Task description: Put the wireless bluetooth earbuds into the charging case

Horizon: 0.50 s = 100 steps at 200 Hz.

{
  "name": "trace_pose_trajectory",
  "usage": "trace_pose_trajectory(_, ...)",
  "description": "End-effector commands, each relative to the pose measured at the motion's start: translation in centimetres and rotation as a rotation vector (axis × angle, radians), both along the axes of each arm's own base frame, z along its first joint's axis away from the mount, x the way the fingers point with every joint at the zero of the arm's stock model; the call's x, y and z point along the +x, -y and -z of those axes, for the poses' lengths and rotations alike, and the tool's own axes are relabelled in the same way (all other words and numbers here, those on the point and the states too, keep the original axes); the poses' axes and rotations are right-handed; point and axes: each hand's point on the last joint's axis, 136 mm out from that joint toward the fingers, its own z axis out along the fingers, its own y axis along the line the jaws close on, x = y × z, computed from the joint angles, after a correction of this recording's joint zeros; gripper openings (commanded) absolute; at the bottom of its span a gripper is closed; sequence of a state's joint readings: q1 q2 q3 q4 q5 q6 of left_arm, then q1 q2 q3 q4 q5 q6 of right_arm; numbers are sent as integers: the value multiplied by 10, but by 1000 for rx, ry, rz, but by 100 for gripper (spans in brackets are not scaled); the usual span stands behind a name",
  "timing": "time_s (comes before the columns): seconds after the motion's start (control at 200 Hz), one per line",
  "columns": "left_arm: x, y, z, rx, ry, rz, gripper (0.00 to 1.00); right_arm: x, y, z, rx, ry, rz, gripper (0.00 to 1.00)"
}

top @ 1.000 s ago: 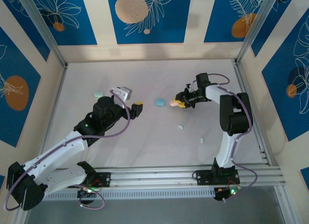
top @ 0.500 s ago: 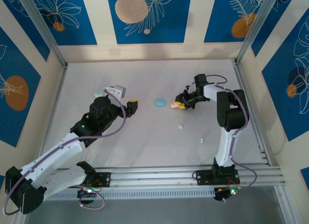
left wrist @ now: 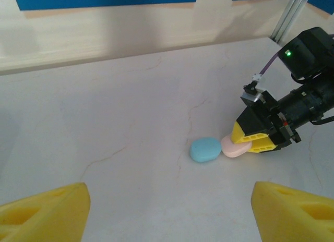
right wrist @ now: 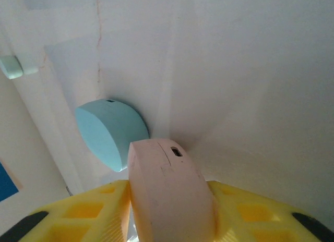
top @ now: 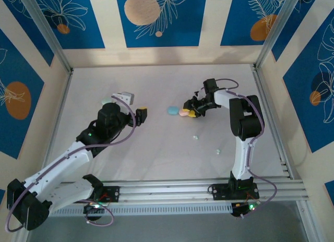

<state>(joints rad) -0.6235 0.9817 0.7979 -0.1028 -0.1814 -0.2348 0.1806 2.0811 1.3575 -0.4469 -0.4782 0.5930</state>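
My right gripper [top: 190, 111] is shut on a pink oval charging case [top: 183, 112], low over the table. The pink case [right wrist: 169, 195] sits between yellow fingers [right wrist: 78, 213] and touches a blue oval case [right wrist: 111, 131]. In the left wrist view the blue case [left wrist: 205, 149] lies flat with the pink case [left wrist: 236, 147] against its right side. Two tiny pale earbuds [top: 195, 137] [top: 217, 151] lie loose nearer the right arm's base. My left gripper [top: 138, 114] hangs open left of the blue case [top: 173, 110], nothing between its fingers [left wrist: 44, 210].
A mint oval case [top: 106, 101] rests at the back left, behind the left arm. Metal frame posts [top: 52, 38] and patterned walls close in the table on three sides. The rail [top: 198, 190] with both arm bases runs along the near edge.
The right gripper has slid left with the pink case until it touches the blue case. The left gripper has drawn back a little to the left.
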Motion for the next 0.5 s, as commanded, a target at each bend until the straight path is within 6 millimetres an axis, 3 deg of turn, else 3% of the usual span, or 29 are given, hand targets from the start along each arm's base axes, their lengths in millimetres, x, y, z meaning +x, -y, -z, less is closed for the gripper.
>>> trace_pose_trajectory(0.0,5,-9,-5,-11,-35,-38,80,-6,14,4,-106,-12,12,44)
trace_pose_trajectory(0.215,16,-24,9,-2,-131,-87,80,-8,23,-19,-166,44,-2,54)
trace_pose_trajectory(0.495,37,-57,45,83,-334,-188,82,-24,31,-72,-221,175,-11,57)
